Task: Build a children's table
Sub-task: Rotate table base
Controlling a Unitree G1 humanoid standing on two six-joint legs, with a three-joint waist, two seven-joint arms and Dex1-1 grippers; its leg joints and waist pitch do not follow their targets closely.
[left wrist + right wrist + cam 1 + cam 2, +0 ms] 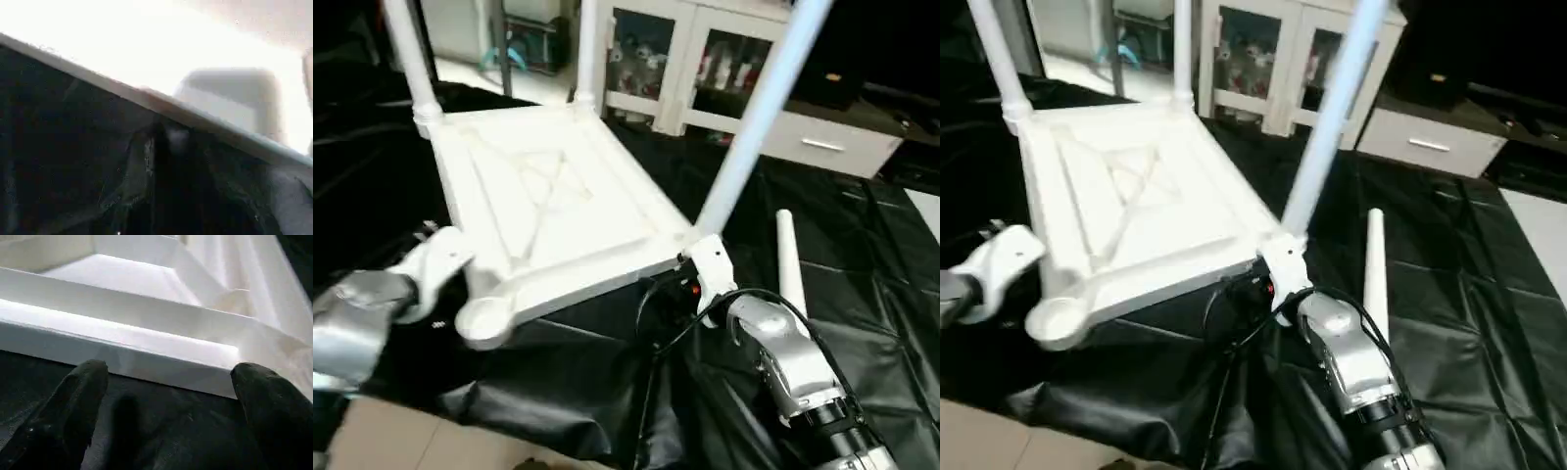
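The right claw point(166, 382) is hanging spread wide, released, just before the near edge of the children's table point(548, 196), which is lying upside down, tilted, on the black-covered tabletop point(862, 255). Three legs are standing in corner sockets; a fourth leg point(790, 264) is lying loose beside the right arm. The left claw point(435, 257) is sitting near the empty socket point(485, 321); whether it is gripping cannot be told. The plastic is probably light, stiff and slippery, best taken by its ribbed rim. No writing is legible.

The right gripper point(168, 396) has its jaws spread wide, with the two black fingers point(73, 406) far apart and nothing between them. The right arm point(793, 367) is silver and reaches forward from the lower right. The left arm point(357, 318) comes in low from the left, its white wrist point(435, 259) pointing forward.
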